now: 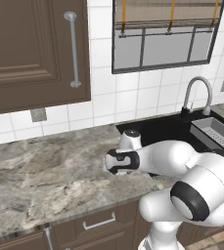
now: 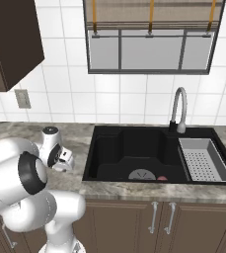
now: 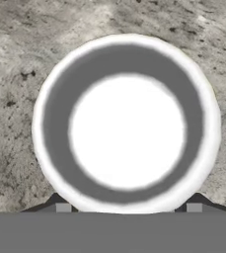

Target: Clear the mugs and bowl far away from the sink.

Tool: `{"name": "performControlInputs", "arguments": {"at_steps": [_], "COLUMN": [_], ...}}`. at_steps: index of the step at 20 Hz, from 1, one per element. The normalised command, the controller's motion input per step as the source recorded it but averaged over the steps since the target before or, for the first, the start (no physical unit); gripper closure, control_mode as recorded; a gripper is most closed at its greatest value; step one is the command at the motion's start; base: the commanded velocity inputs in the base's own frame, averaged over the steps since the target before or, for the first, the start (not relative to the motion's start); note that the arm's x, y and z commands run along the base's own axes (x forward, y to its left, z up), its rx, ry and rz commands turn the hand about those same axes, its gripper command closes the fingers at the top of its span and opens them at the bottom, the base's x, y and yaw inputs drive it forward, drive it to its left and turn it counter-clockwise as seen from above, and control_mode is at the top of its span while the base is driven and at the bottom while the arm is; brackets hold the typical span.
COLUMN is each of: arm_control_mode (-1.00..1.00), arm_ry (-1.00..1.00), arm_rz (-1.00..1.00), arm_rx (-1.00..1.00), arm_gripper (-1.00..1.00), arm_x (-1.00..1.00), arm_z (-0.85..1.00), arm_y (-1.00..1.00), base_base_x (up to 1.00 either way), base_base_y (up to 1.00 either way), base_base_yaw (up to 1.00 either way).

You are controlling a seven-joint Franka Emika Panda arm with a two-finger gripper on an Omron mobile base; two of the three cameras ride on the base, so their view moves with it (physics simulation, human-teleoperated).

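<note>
You can see one white mug (image 3: 127,123) right under your claw (image 3: 128,207). You look straight down into its round mouth. It stands upright on the grey stone counter (image 3: 16,59). One dark claw tip (image 3: 60,203) sits on each side of the mug, close to its rim. You cannot tell if the tips touch it or grip it. No writing can be read. One black sink (image 2: 134,153) with one tap (image 2: 179,109) and one grey tray (image 2: 203,159) lies off to the side.
</note>
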Motion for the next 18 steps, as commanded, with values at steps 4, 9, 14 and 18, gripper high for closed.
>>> {"name": "performControlInputs", "arguments": {"at_steps": [4,9,14,18], "arm_control_mode": [-1.00,-1.00,-1.00,-1.00], "arm_ry": [0.00,0.00,0.00,0.00], "arm_rz": [0.00,0.00,0.00,0.00], "arm_rx": [0.00,0.00,0.00,0.00], "arm_gripper": [1.00,1.00,1.00,1.00], "arm_x": [-0.09,-0.30,-0.29,0.04], "arm_z": [-0.11,-0.13,-0.24,-0.07], "arm_y": [0.00,0.00,0.00,0.00], "base_base_x": [0.00,0.00,0.00,0.00], "base_base_y": [0.00,0.00,0.00,0.00], "base_base_yaw": [0.00,0.00,0.00,0.00]}}
